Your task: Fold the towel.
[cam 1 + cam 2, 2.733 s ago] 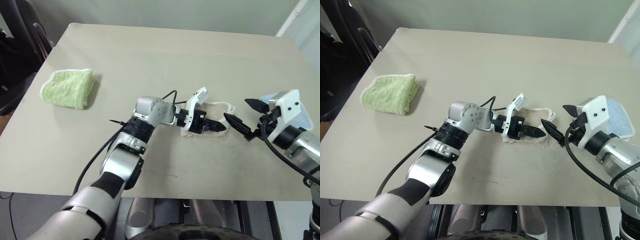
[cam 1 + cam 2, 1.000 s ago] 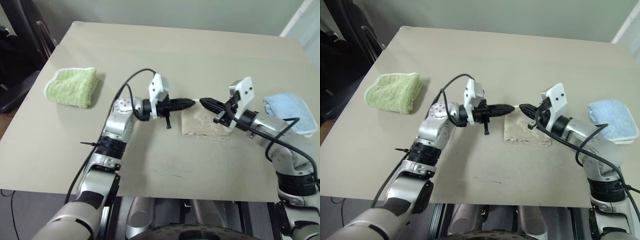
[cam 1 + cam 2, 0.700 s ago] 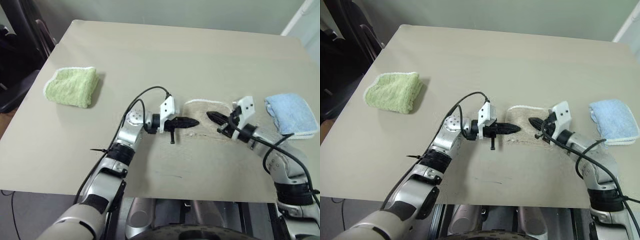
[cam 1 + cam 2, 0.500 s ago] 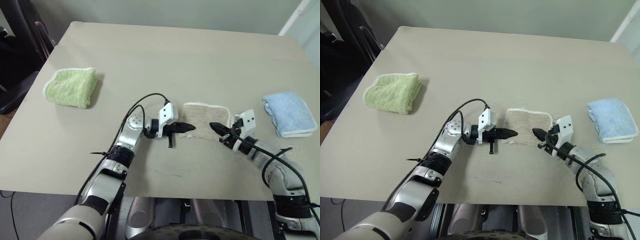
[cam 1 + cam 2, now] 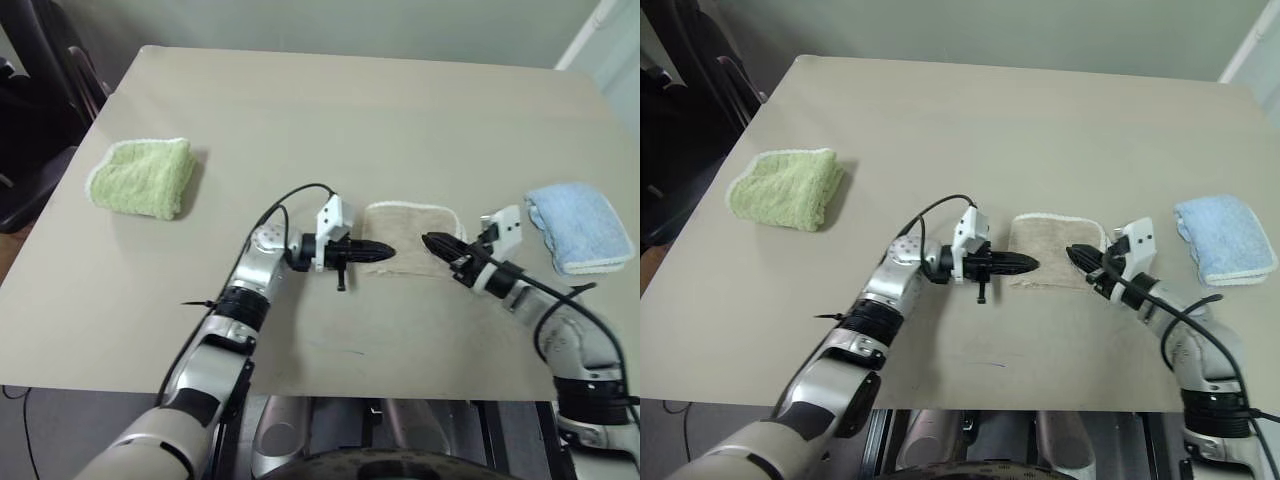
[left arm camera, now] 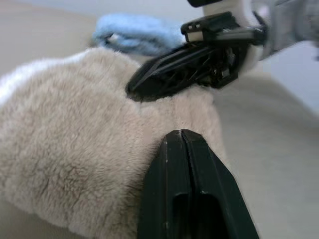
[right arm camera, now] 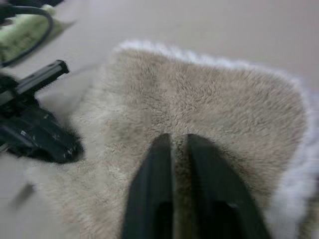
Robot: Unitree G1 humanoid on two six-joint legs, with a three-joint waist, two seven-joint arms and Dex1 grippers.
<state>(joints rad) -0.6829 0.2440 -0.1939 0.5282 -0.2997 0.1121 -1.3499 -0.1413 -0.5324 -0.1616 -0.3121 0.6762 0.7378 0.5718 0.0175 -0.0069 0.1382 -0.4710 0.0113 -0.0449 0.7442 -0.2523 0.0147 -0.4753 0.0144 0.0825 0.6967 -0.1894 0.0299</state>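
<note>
The beige towel (image 5: 410,228) with white corded edging lies flat as a small folded rectangle on the table (image 5: 330,120), near the front middle. My left gripper (image 5: 388,251) points level across the towel's near left corner, its fingers (image 6: 172,149) pressed together, shut, with no cloth seen pinched. My right gripper (image 5: 428,240) comes in from the right over the near right corner. In the right wrist view its fingers (image 7: 159,154) stand a narrow slit apart above the pile. The two tips face each other, a short gap apart.
A fluffy green folded towel (image 5: 140,177) lies at the table's left. A light-blue folded towel (image 5: 580,225) lies at the right, just beyond my right arm. A black chair (image 5: 40,90) stands off the left edge. The front table edge runs close below both arms.
Earlier both grippers held the towel's edge raised. They have since come down towards the front edge, the towel now lies flat, and the right gripper's fingers have parted slightly.
</note>
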